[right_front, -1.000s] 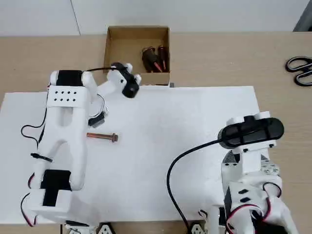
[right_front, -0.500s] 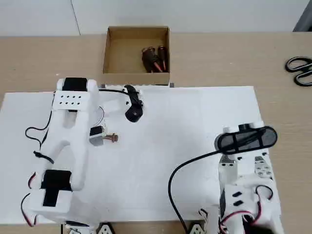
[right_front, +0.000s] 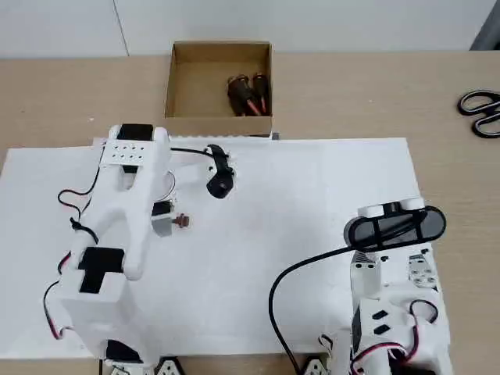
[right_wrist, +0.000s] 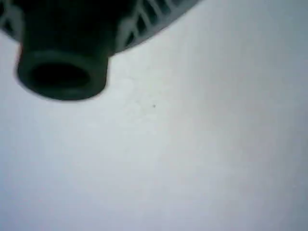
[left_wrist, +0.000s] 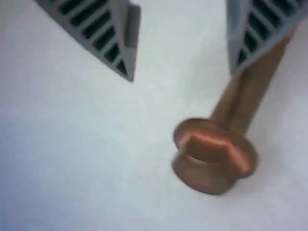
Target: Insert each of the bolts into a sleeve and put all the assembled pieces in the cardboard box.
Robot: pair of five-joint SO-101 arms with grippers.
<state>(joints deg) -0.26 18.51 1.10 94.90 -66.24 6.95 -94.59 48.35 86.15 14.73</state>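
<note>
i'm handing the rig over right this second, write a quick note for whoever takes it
Left pincer: open, down at the copper-coloured flanged metal bolt, which lies loose on the white paper sheet; one finger overlaps its shank.
Right pincer: shut on a black tubular sleeve, held above the sheet near the table's front.
Done: three bolt-and-sleeve pieces lie in the brown cardboard box.
Left: grasp the bolt, push it into the held sleeve, put that piece in the box.
</note>
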